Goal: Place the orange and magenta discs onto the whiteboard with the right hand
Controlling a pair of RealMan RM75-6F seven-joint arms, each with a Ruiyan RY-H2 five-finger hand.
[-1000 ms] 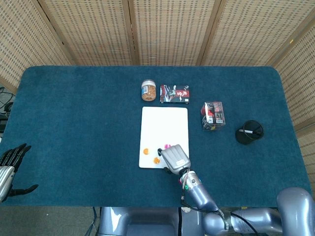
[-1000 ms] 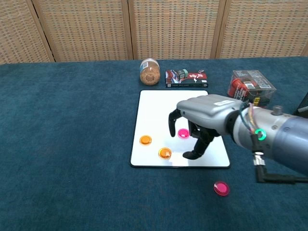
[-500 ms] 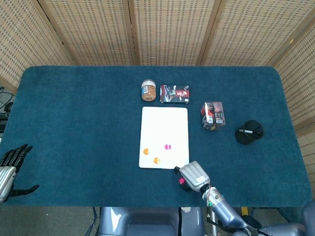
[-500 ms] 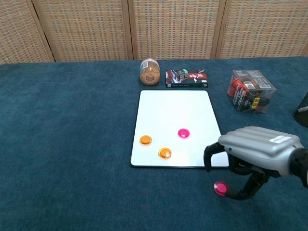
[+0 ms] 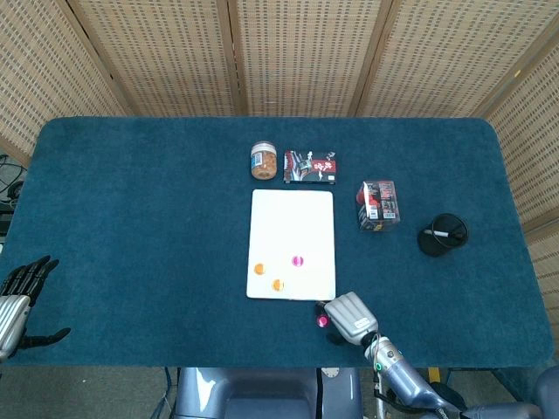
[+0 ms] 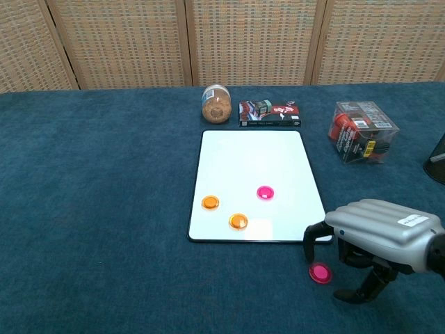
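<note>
**A:** Where does the last disc lie?

**B:** The loose magenta disc (image 6: 320, 273) sits on the tabletop (image 6: 104, 209), off the whiteboard (image 6: 254, 163), just past its near right corner. Two orange discs (image 6: 211, 202) (image 6: 238, 221) and another magenta disc (image 6: 265, 193) already rest on the board.

**A:** And the right hand (image 6: 375, 243)?

**B:** It arches over the loose disc with fingers curled downward and apart, one finger (image 6: 311, 240) just above the disc, the thumb down on the carpet to its right. It holds nothing, as far as I can see.

**A:** How will the disc handle?

**B:** I judge it light, thin, stiff and smooth. Lying flat on soft carpet, it offers little edge. Best to pinch it across the rim, thumb on one side and a finger on the other, pressing slightly into the pile to get under it. Too hard a squeeze could flip it away.

**A:** What differs from half a second ago?

**B:** The hand has shifted slightly right and lower, so the disc now shows clear between finger and thumb rather than tucked by the thumb. The discs on the board have not moved. The left hand (image 5: 19, 292) stays idle at the tabletop's edge, fingers spread.
</note>
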